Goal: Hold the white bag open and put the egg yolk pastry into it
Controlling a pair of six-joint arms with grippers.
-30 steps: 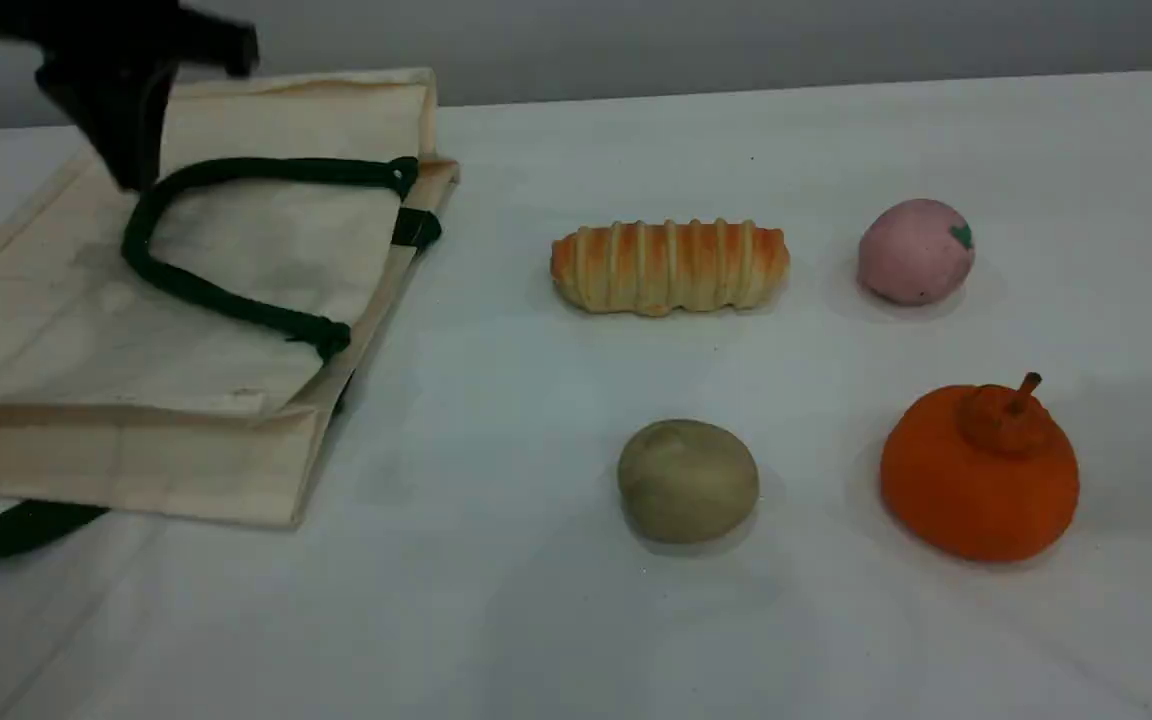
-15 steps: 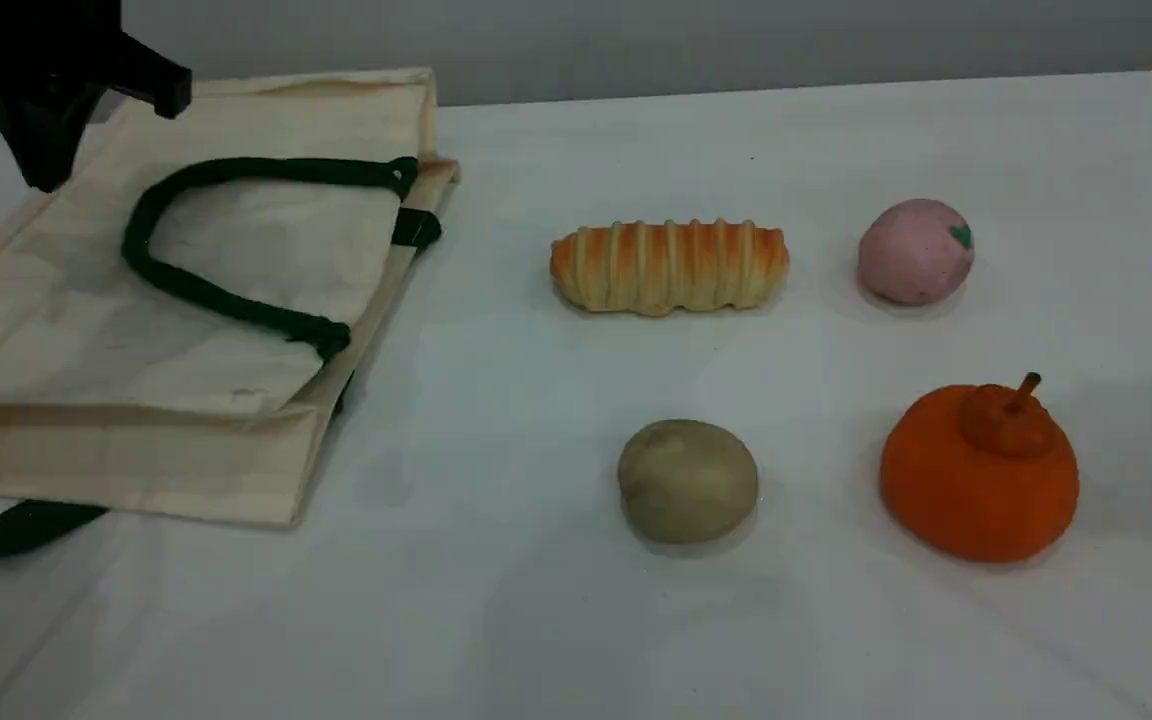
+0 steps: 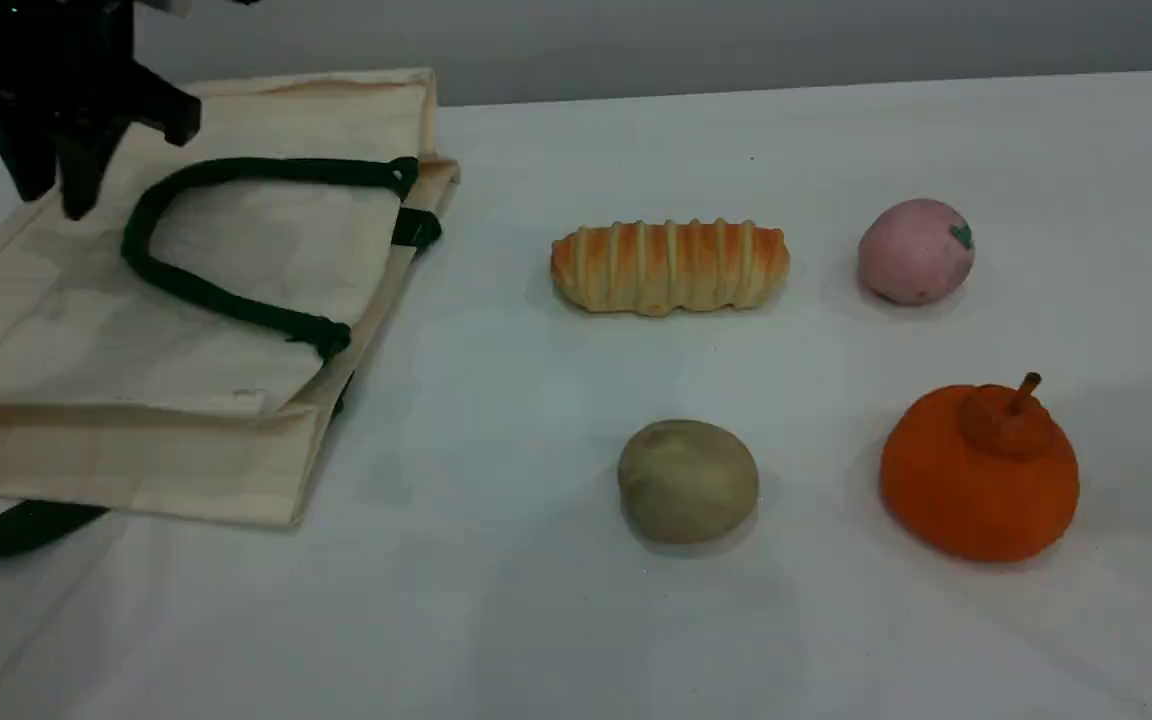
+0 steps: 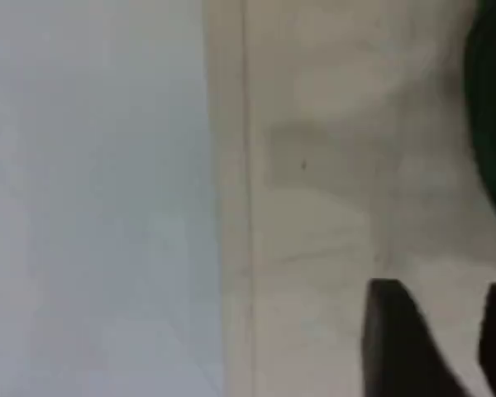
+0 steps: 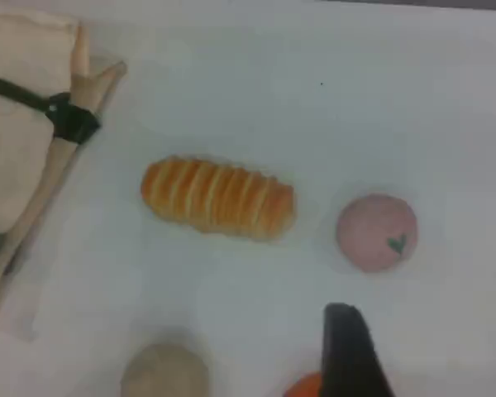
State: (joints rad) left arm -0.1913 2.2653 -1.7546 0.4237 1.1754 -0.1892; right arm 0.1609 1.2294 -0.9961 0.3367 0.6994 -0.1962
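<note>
The white bag lies flat at the table's left, its dark green rope handle looped on top. My left gripper hovers over the bag's far left part, just left of the handle's bend. Its jaws stand open with only canvas showing between them. In the left wrist view both fingers sit over the bag, the handle at the right edge. The egg yolk pastry rests alone at centre front, also low in the right wrist view. One right fingertip shows, holding nothing.
A striped bread loaf lies right of the bag. Further right sits a pink ball with a green leaf. An orange stemmed fruit stands right of the pastry. A second green handle pokes out under the bag.
My left gripper drew back left from the handle's bend and its jaws have parted. The bag, handle and foods lie as before.
</note>
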